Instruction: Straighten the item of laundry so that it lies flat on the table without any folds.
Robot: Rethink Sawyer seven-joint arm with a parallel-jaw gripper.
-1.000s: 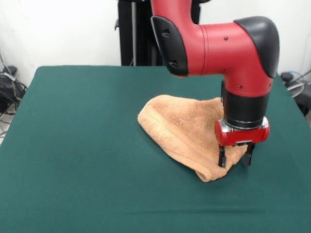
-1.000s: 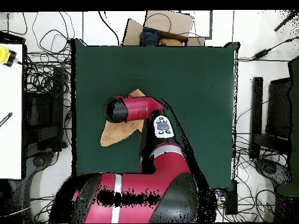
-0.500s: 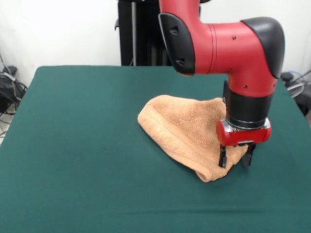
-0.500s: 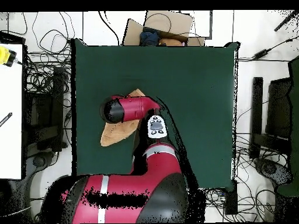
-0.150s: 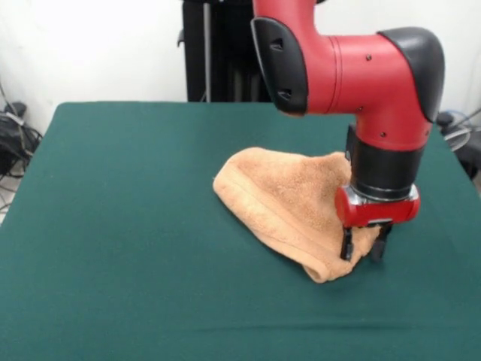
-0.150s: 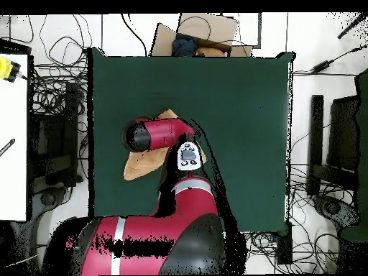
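Note:
The item of laundry (image 5: 289, 201), a tan-orange terry towel, lies folded and bunched right of the middle of the green table (image 5: 113, 226). A rounded fold faces left and a narrow folded corner points toward the front edge. My gripper (image 5: 362, 253) points straight down at that near right corner, its fingers (image 5: 346, 248) drawn in on the towel's edge with cloth between them. In the overhead view the arm covers the gripper and most of the towel (image 6: 140, 167); only its tan corners stick out on the table (image 6: 237, 108).
Beyond the table's far edge in the overhead view lies a cardboard box (image 6: 198, 32). A white bench (image 6: 13, 136) with a yellow object (image 6: 6, 68) stands at the left, black equipment (image 6: 330, 144) at the right, and cables run all around.
The fingers have drawn closer together on the towel's near right corner. The arm's upper links have shifted slightly; the towel has not moved.

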